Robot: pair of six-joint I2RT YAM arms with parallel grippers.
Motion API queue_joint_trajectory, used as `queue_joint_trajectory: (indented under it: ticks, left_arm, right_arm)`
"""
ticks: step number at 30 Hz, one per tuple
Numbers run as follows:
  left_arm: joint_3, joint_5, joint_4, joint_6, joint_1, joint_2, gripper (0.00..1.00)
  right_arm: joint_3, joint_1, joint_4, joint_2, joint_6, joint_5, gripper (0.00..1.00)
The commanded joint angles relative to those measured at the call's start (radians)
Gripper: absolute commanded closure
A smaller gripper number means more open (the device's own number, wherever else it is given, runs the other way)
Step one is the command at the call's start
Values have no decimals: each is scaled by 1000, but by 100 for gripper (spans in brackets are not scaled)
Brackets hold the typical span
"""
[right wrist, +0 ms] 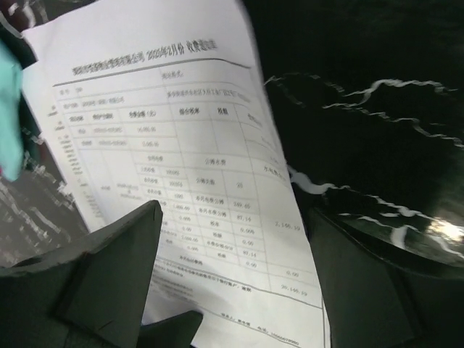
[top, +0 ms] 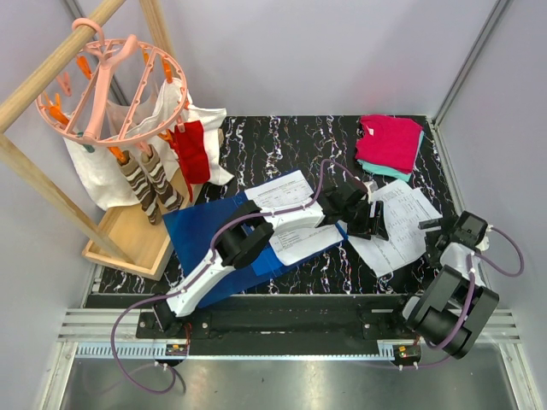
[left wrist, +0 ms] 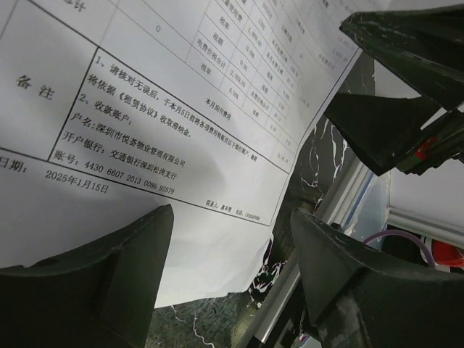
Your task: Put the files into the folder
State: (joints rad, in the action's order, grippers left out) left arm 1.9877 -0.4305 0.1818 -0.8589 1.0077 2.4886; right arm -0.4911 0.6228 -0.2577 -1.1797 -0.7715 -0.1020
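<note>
L gripper (top: 374,224) part open over files (top: 406,235) at right; R gripper (top: 434,232) wide at their right edge. Folder (top: 192,226) left of them, mid hidden by L arm (top: 248,241); marbled table (top: 333,258) shows btwn.

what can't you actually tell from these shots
Top view: the left arm covers the blue folder's middle, so its opening is hidden.
Top view: the sheet count in the right paper pile is too small to tell.
Right wrist view: the printed sheet's text is blurred, and the right pincer hides its lower left corner.
</note>
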Motion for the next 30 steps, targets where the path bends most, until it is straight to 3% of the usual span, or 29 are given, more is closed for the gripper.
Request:
queue_joint_trajectory:
  ticks: [1, 12, 25, 30]
  left_arm:
    - [10, -4, 68, 37, 0, 16, 27]
    - [19, -14, 91, 67, -1, 24, 28]
    - [26, -17, 100, 84, -7, 23, 28]
    - [28, -33, 93, 75, -9, 24, 28]
  right_arm:
    - [95, -1, 78, 9, 9, -191, 9]
    - [138, 0, 78, 256, 34, -257, 11]
    - [45, -1, 40, 226, 80, -314, 12]
    - [26, -1, 35, 256, 66, -321, 4]
